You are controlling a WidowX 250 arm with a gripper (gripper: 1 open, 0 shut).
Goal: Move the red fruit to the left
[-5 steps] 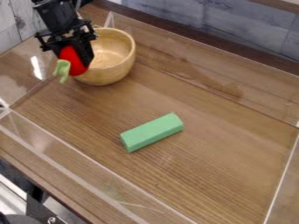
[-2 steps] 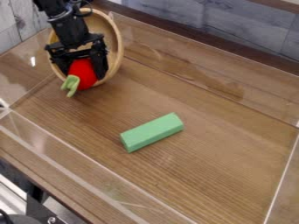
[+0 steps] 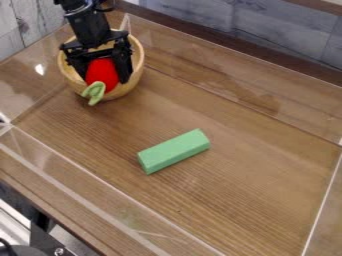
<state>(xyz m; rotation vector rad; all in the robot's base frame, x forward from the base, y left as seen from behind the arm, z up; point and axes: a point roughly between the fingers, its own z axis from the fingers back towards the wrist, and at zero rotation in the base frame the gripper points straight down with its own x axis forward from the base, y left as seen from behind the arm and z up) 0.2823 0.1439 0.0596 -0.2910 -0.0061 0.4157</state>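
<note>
Gripper (image 3: 102, 72) jaws are still closed in the camera view, where the red fruit (image 3: 100, 73) is clamped. Between them the fruit is still held before the wooden bowl (image 3: 70, 74), so placement appears unfinished.

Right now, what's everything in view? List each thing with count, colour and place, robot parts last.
red fruit: one, glossy red with a pale green cap, far left of the table, against the bowl's front, between the gripper's fingers
wooden bowl: one, light wood, far left, behind the fruit
green block: one, green, lying flat mid-table
table: one, brown wood grain, clear walls around its edges
gripper: one, black, pointing down over the fruit, closed on it
</note>
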